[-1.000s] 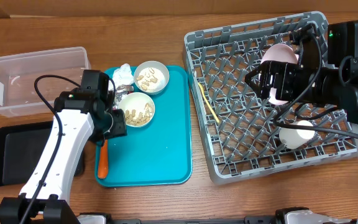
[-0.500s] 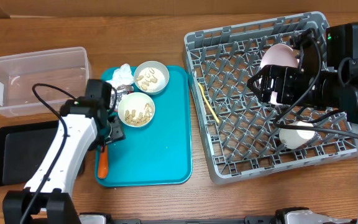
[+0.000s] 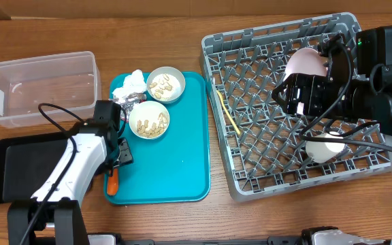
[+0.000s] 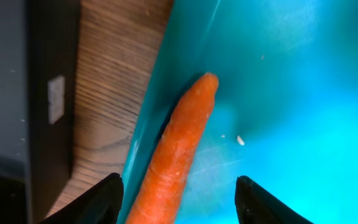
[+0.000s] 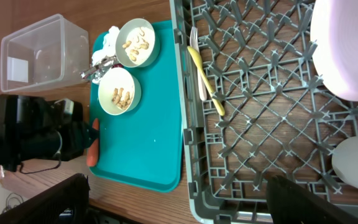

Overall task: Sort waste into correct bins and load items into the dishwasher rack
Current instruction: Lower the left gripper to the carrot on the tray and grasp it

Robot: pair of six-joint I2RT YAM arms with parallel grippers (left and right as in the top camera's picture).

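Note:
An orange carrot (image 4: pixel 180 146) lies along the left rim of the teal tray (image 3: pixel 179 163). My left gripper (image 4: pixel 179 202) is open, one finger on each side of the carrot's thick end with gaps showing. Seen from overhead, the carrot (image 3: pixel 112 181) pokes out below the left gripper (image 3: pixel 120 154). Two bowls (image 3: pixel 165 83) (image 3: pixel 149 119) hold peanuts. A white napkin (image 3: pixel 129 84) and silver foil (image 3: pixel 134 100) sit beside them. The grey rack (image 3: pixel 250 170) holds a pink plate (image 3: pixel 303 61), a cup (image 3: pixel 325 146), a yellow spoon (image 3: pixel 227 113) and a fork (image 5: pixel 196 46). My right gripper (image 3: pixel 298 95) hangs open above the rack, holding nothing.
The clear tub (image 3: pixel 39 88) stands at the far left. The black tray (image 3: pixel 22 167) lies in front of the tub, partly under my left arm. Bare wood separates the teal tray from the rack.
My left gripper has slid toward the table's front along the tray's left edge, down over the carrot. The right gripper has hardly moved.

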